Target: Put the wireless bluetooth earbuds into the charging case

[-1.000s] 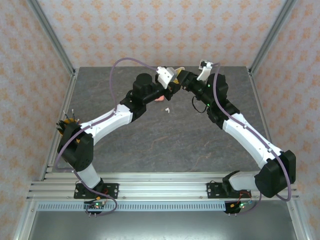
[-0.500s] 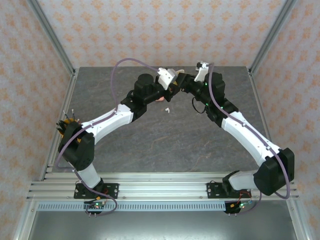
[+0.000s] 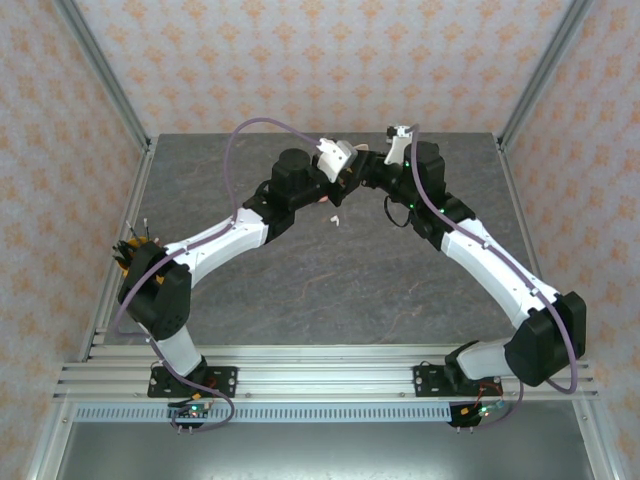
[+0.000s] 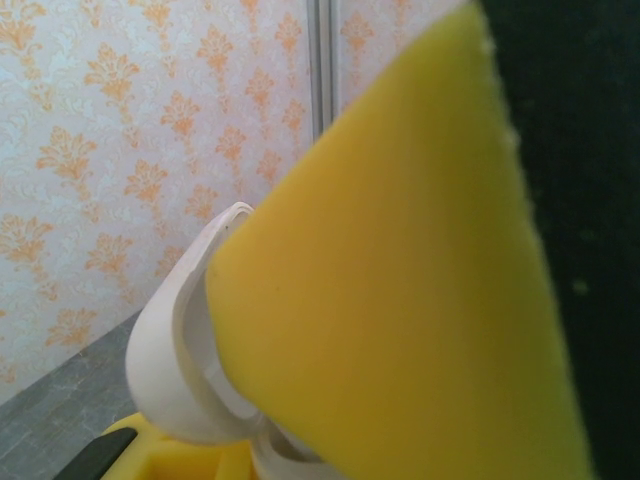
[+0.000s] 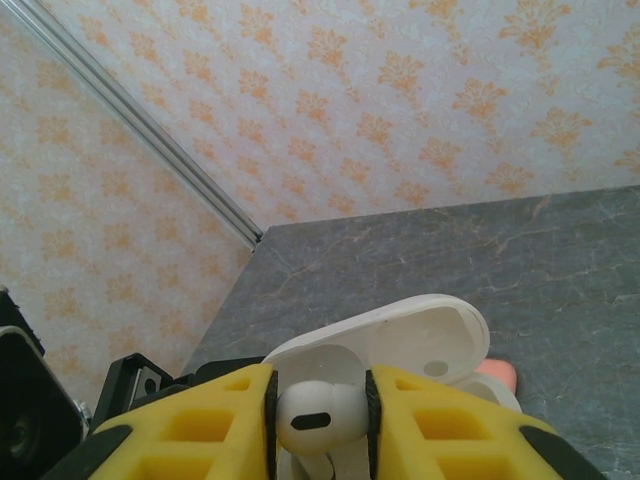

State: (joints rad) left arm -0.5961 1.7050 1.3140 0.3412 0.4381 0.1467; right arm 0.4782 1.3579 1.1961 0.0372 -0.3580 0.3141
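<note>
Overhead, the two arms arch in from either side and meet above the far middle of the grey, stone-veined table (image 3: pixel 300 290). Their black wrists and a looping purple cable (image 3: pixel 250 135) block most of the view down onto the white charging case (image 5: pixel 400 335).

A loose earbud (image 3: pixel 335 218), also white, lies on the table a little nearer the arm bases than the case, apart from both grippers. A coral-red object (image 3: pixel 322 198) sits between it and the case. From the right wrist only a rounded corner of it pokes out behind the case, and I cannot tell whether it is an earbud or another case.

The left gripper (image 3: pixel 342 177) is clamped on the case, with a broad yellow pad (image 4: pixel 400 300) pressed over the shell and covering most of it. The right gripper (image 5: pixel 320 400) pinches a white earbud (image 5: pixel 320 418) just in front of the case's raised lid. Whether the earbud touches the case is unclear, its stem is cut off by the frame's lower edge, and the case's lower half is hidden behind the fingers.

The case is smooth, glossy and pebble-rounded, and the inside of its lid is dished with one small round dimple. The earbud's bulbous head bears a dark oval slot. The pad looks matte and spongy, and the right fingers are yellow with square moulded cells.
</note>
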